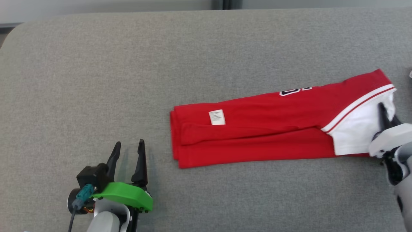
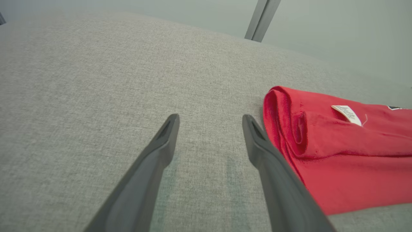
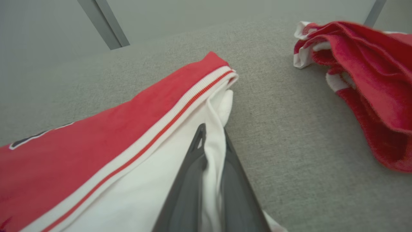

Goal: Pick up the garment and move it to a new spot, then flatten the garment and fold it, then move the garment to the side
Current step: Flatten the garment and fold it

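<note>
So the red jersey-knit garment with the white panel looks already folded lengthwise into a long narrow band, lying flat on the grey woven upholstery surface. I'd guess pickup, flattening and at least one fold are done. What's left is maybe a crosswise fold, then shifting it to the side.

The right gripper is pinched tight on the white hem end, with a thin ridge of white cloth squeezed up between its two dark fingers. The rest of the garment runs off to its left. The left gripper has its fingers spread wide with nothing in them, and the garment's rolled red edge is just to its right, not touching.

The fabric looks soft and matte, with thick rounded layers at the folded end. There's a ribbed white-and-red stripe trim, a small white sewn-in label and a black-and-white number patch. A second crumpled red-and-white cloth sits off to the right gripper's right, well apart.
</note>
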Controlling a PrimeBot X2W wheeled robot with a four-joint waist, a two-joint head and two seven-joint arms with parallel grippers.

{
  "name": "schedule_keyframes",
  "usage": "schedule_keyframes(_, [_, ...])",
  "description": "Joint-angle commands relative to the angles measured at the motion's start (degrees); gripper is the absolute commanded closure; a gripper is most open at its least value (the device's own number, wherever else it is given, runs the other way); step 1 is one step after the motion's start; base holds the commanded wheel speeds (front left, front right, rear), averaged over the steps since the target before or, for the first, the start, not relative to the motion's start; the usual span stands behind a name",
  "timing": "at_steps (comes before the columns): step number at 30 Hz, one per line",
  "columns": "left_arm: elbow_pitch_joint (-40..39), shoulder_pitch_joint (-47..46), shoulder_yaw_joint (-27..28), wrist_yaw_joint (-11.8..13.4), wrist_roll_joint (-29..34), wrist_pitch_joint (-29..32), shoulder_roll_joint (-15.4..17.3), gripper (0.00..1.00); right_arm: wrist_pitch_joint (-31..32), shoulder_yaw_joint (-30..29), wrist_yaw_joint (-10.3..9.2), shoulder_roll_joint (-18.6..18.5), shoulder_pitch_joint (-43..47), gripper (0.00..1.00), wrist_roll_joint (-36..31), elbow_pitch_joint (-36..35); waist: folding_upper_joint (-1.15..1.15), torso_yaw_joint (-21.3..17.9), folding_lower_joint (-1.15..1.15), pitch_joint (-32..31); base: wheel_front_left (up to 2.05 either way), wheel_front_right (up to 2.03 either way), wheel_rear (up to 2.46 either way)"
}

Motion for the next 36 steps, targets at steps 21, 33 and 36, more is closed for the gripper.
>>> schedule_keyframes(21, [1.3,3.2,-3.6,0.8,-1.2,0.0,0.2,0.0,2.4,19.2,-0.1,11.8,8.2,1.0,0.1,-30.2,-0.01,0.1,0.0,-6.2,0.0,0.0,0.0])
schedule_keyframes(33, [1.8,3.2,-4.8,1.3,-1.8,0.0,0.2,0.0,2.1,34.2,-0.1,14.9,-0.5,0.0,3.4,-21.2,-0.01,6.5,0.0,-6.3,0.0,0.0,0.0])
schedule_keyframes(36, [1.3,3.2,-3.6,1.6,-1.2,0.0,0.2,0.0,0.3,33.4,-0.1,14.8,-1.2,0.0,3.2,-19.5,-0.01,5.4,0.0,-6.3,0.0,0.0,0.0])
